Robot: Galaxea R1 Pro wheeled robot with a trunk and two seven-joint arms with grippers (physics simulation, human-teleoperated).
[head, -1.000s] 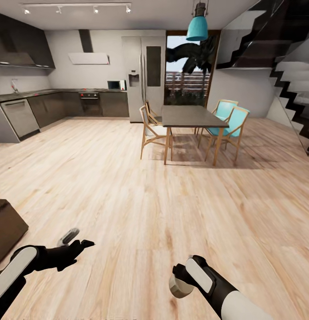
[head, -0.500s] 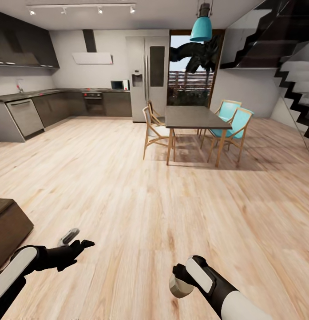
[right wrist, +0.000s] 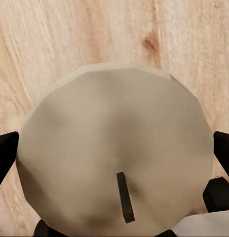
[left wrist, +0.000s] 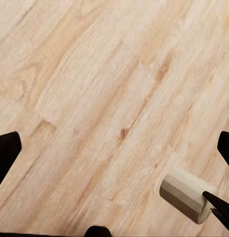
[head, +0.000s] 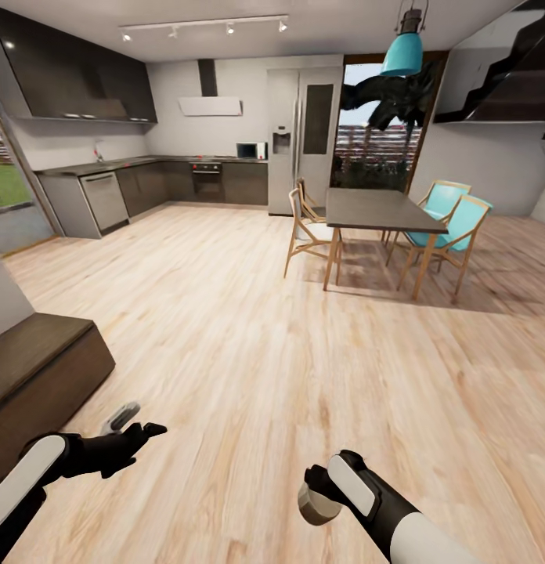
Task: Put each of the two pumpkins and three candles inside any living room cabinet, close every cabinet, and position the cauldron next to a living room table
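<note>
One low dark cabinet (head: 37, 368) sits at nine o'clock in the head view. The left pincer (head: 135, 421) hangs released over the floor (head: 249, 352). At five o'clock the right pincer (head: 315, 493) is clenched on a candle (right wrist: 114, 163), probably light, stiff, best held across its sides; the right wrist view reveals its wick.

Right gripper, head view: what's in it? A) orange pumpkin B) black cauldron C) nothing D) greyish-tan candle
D: the right gripper is shut on a squat greyish-tan candle, and the right wrist view looks onto that candle's round face with its dark wick, a fingertip at each side of it.
</note>
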